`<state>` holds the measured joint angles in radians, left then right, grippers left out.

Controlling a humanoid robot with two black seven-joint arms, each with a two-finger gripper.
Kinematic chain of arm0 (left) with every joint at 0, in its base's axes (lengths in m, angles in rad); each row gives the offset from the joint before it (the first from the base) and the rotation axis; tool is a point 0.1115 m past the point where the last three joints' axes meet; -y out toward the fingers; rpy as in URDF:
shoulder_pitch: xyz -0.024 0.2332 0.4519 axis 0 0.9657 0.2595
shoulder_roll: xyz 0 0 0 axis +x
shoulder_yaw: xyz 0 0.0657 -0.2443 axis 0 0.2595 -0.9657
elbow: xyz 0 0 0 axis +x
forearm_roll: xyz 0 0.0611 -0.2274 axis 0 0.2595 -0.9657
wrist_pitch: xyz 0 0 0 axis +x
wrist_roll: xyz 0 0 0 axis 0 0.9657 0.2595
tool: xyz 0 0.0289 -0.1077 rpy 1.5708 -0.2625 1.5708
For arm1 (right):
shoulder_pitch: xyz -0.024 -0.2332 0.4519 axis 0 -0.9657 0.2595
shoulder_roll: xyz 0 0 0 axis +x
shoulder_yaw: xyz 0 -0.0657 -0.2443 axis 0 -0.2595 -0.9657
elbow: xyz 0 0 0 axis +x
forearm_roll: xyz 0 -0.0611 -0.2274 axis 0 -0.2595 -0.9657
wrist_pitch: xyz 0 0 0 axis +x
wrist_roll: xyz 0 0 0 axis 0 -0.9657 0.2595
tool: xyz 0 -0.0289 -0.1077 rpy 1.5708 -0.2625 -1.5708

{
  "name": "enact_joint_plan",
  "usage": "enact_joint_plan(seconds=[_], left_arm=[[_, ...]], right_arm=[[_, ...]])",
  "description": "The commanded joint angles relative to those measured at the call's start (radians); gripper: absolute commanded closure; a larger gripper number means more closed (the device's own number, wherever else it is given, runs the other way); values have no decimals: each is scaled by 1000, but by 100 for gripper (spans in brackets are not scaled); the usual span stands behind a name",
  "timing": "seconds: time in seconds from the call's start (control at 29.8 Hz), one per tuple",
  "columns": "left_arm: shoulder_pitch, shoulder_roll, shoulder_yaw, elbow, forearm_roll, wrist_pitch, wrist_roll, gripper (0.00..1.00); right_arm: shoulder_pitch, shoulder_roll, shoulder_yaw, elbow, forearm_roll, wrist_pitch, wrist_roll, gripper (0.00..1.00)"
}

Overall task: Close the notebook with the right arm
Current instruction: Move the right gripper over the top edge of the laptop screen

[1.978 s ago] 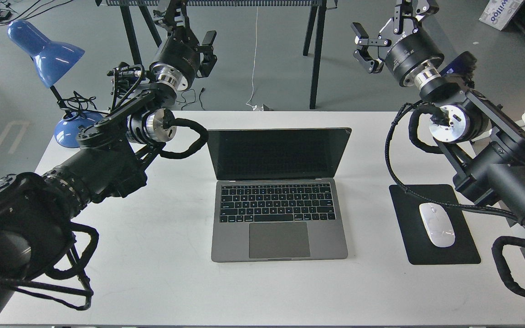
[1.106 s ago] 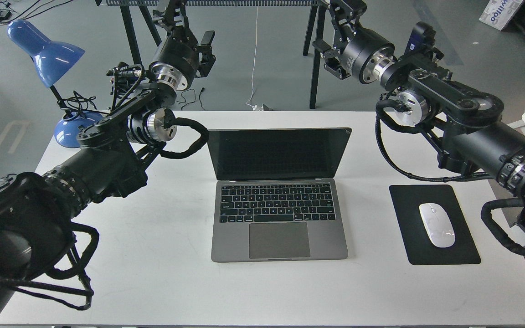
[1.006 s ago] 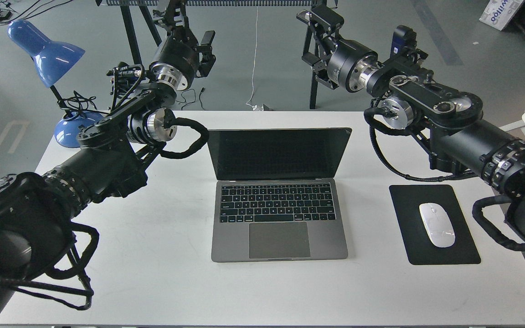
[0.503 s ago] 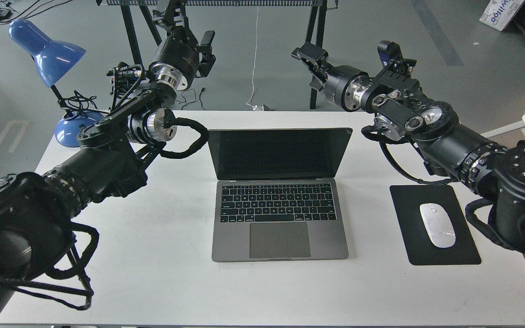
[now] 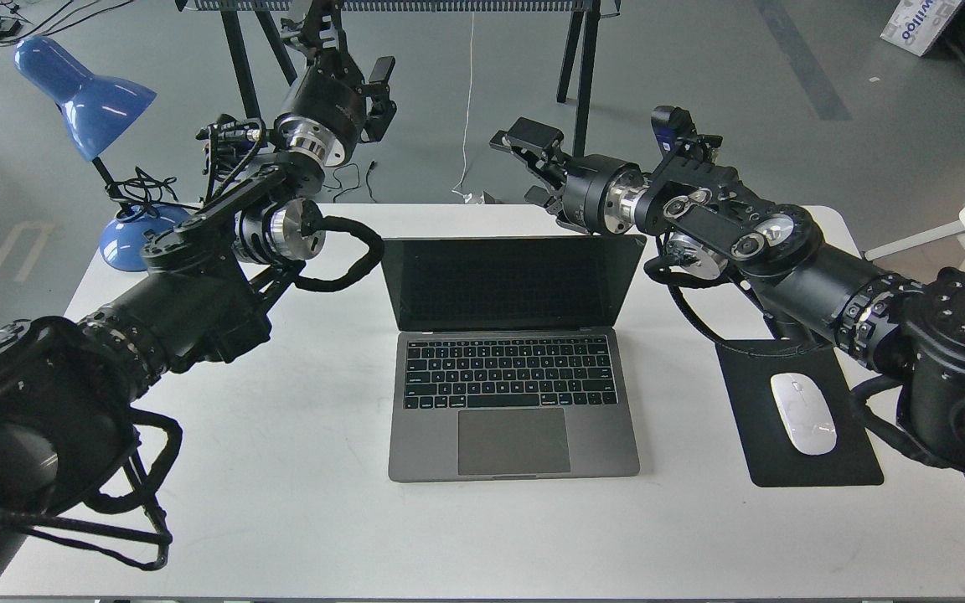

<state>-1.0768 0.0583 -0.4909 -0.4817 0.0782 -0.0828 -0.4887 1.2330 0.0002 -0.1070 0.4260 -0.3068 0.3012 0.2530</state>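
The space-grey notebook [image 5: 514,394] lies open at the middle of the white table [image 5: 281,502], its black screen [image 5: 512,280] tilted up and back. My right arm reaches in from the right. Its gripper [image 5: 526,163] is open and empty, above and just behind the lid's top edge, right of the lid's centre. It does not touch the lid. A small blue-faced device [image 5: 665,121] sits near its wrist. My left gripper [image 5: 340,33] is held high at the back left, well away from the notebook; it is open.
A white mouse [image 5: 802,412] lies on a black mouse pad [image 5: 797,469] to the right of the notebook, under my right forearm. A blue desk lamp [image 5: 85,96] stands at the table's back left corner. Black trestle legs [image 5: 579,84] stand behind the table.
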Motion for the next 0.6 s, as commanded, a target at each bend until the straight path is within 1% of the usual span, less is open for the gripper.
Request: enact_joint_plan(seconds=[0.0,0.1,0.2,0.34,0.57], left_arm=[[0,0,0,0,0,0,0,0],[1,0,0,0,0,0,0,0],[0,2,-2,0,0,0,0,0],[0,0,-2,0,0,0,0,0],[1,0,-2,0,0,0,0,0]], right_arm=[[2,0,3,11,0,6,0,0],[2,0,1,54,0,9,0,0],[2,-11,6,164,0,32,0,0],[0,-103,1,284,0,42,-1,0],[-23,-219,1,414,0,42,-3,0]])
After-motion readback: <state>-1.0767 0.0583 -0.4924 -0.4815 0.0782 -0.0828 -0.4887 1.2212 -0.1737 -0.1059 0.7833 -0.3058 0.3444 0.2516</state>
